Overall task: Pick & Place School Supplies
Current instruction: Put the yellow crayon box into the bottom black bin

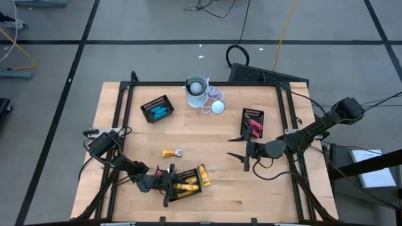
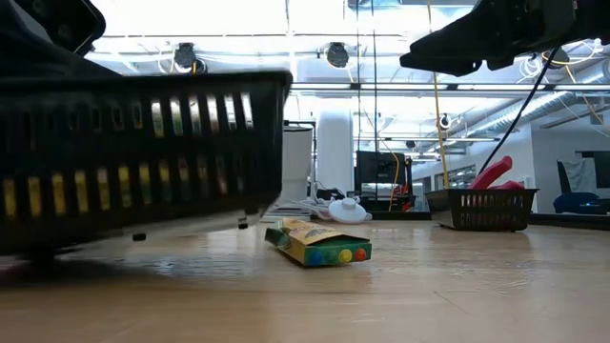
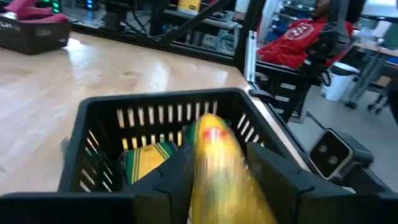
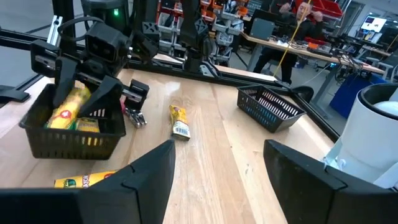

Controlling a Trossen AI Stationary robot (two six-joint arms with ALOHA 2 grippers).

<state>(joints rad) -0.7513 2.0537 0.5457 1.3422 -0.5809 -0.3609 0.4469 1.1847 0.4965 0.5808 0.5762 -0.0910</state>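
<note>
The left gripper [image 1: 168,186] hangs over the near black tray [image 1: 188,190] at the bench [image 1: 220,194] front, its fingers [image 3: 283,180] flanking a yellow pack [image 3: 217,171] above packs already in the tray (whether they clamp it cannot be told). The right gripper [image 1: 242,157] hovers mid-bench, fingers [image 4: 311,177] apart and empty. One yellow pack [image 1: 172,152] lies loose on the bench and another [image 1: 204,176] beside the tray; red tools [image 1: 254,126] fill the right tray, blue sticks [image 1: 159,112] the far-left tray.

Grey floor [image 1: 157,25] with dark lines surrounds the wooden table [image 1: 207,129].
</note>
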